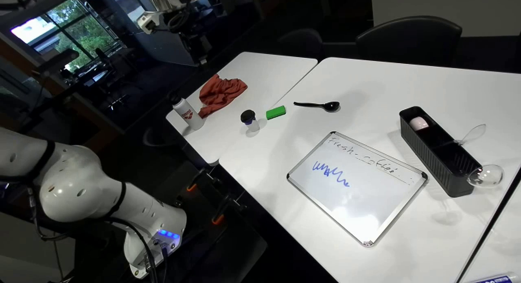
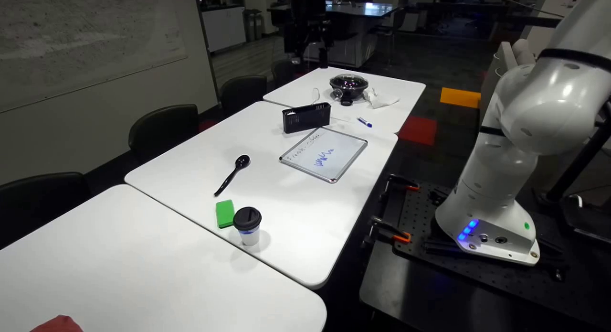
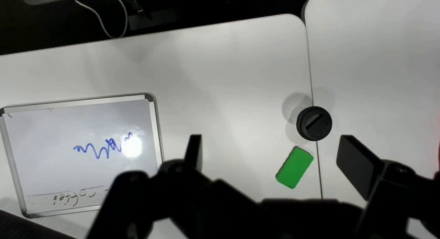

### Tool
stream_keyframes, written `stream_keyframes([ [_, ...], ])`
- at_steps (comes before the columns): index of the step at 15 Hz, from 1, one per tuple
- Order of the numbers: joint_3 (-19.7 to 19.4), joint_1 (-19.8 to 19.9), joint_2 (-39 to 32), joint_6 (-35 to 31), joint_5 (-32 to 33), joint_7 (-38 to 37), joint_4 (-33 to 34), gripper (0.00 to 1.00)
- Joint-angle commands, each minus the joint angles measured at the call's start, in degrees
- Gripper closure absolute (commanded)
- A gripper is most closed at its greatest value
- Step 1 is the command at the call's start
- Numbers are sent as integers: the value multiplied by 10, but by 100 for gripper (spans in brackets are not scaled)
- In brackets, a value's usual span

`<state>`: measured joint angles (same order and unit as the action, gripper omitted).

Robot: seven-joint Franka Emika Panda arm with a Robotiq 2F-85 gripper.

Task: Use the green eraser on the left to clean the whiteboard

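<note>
The green eraser (image 1: 276,112) lies flat on the white table beside the cup, and it also shows in an exterior view (image 2: 225,213). The whiteboard (image 1: 350,205) lies flat with blue scribble and dark handwriting, and it shows in an exterior view (image 2: 348,150) and at the left of the wrist view (image 3: 41,163). My gripper (image 3: 274,156) is open and empty, high above the table. In the wrist view the eraser (image 3: 295,167) appears between the spread fingers, well below them. The gripper also hangs at the top of both exterior views (image 1: 198,51) (image 2: 310,52).
A lidded cup (image 2: 248,227) stands close to the eraser. A black spoon (image 1: 330,106) lies between eraser and whiteboard. A black container (image 1: 441,156) with a clear glass stands behind the whiteboard. A red cloth (image 1: 222,91) and a white bottle (image 1: 189,115) are on the adjoining table.
</note>
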<state>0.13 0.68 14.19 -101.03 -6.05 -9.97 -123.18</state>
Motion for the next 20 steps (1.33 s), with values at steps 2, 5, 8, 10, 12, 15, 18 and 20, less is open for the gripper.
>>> stream_keyframes([
  [2,38,-18,-132,-100,-7,-122,60,0],
  [5,48,-38,-210,-194,7,-187,87,0],
  [8,41,-61,-282,-265,23,-229,119,0],
  [10,34,-76,-331,-299,34,-249,148,0],
  [12,25,-90,-379,-324,42,-269,177,0],
  [15,10,-109,-452,-359,41,-288,223,0],
  [18,-10,-134,-514,-390,42,-320,262,0],
  [20,-23,-152,-551,-406,43,-345,284,0],
])
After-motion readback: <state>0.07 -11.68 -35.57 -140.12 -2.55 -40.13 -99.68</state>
